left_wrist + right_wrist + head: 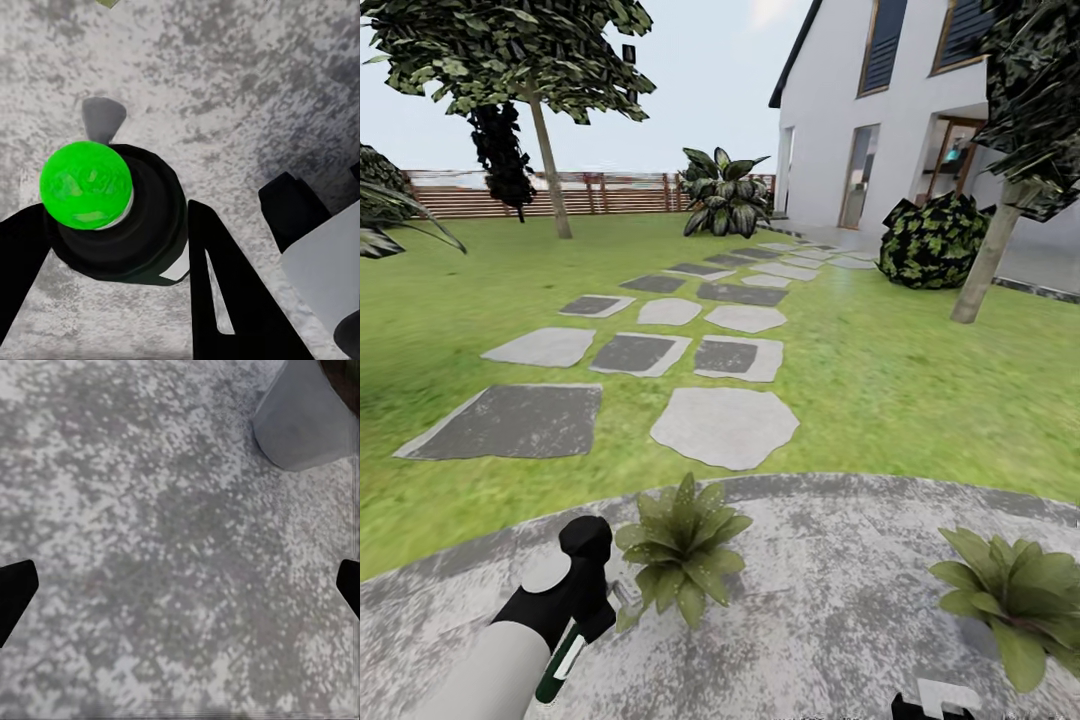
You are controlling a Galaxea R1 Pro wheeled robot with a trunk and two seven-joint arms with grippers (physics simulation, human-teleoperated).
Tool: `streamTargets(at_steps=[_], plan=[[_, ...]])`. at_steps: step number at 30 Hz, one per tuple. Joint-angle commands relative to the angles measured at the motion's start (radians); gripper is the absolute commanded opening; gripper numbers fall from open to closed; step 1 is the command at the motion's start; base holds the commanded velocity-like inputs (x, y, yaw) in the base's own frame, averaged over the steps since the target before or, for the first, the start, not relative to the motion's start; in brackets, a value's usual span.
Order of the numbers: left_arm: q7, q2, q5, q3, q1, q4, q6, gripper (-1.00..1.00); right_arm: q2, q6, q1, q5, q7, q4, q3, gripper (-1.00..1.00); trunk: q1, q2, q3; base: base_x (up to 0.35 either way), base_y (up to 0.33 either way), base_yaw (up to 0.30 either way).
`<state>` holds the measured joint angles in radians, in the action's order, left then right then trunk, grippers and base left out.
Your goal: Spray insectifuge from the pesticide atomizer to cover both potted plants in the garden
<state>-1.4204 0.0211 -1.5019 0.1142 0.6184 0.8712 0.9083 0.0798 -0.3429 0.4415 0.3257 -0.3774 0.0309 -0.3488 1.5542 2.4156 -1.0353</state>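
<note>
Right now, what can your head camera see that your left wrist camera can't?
Head camera alone: the lawn, the stepping stones, the fence, the house, trees and both potted plants.

Left wrist camera alone: the atomizer's bright green round top, seen end-on between the left gripper's black fingers.

Both: the grey mottled patio, and the atomizer held in the left gripper, which the head camera sees from the side as a dark green bottle with a white label.

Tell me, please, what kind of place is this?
Probably a house's back garden: a green lawn crossed by grey stepping stones, a brown slatted fence behind, and a white house at the right.
</note>
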Motion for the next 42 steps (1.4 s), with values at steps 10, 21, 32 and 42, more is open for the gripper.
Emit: streamTargets(at_steps=[10, 21, 32, 42], plan=[[0.098, 0.006, 0.115, -0.003, -0.009, -0.025, 0.009, -1.0, 0.0, -0.004, 0.0, 0.01, -0.003, -0.002, -0.009, 1.0, 0.0, 0.0, -0.001, 0.016, 0.103, -0.027], [0.097, 0.013, 0.113, 0.008, -0.014, -0.03, 0.009, -1.0, 0.0, -0.003, 0.0, 0.01, -0.003, -0.002, -0.009, 1.0, 0.0, 0.0, -0.001, 0.153, 0.3, 0.0], [0.1, 0.04, 0.11, 0.01, -0.034, -0.149, 0.003, -1.0, 0.0, -0.004, 0.001, 0.01, -0.003, -0.002, -0.009, 1.0, 0.0, 0.0, -0.001, 0.003, 0.092, 0.0], [0.086, 0.064, 0.113, 0.011, -0.02, -0.014, 0.0, -1.0, -0.001, -0.004, 0.0, 0.01, -0.003, -0.002, -0.009, 1.0, 0.0, 0.0, -0.001, 0.0, 0.0, 0.0]])
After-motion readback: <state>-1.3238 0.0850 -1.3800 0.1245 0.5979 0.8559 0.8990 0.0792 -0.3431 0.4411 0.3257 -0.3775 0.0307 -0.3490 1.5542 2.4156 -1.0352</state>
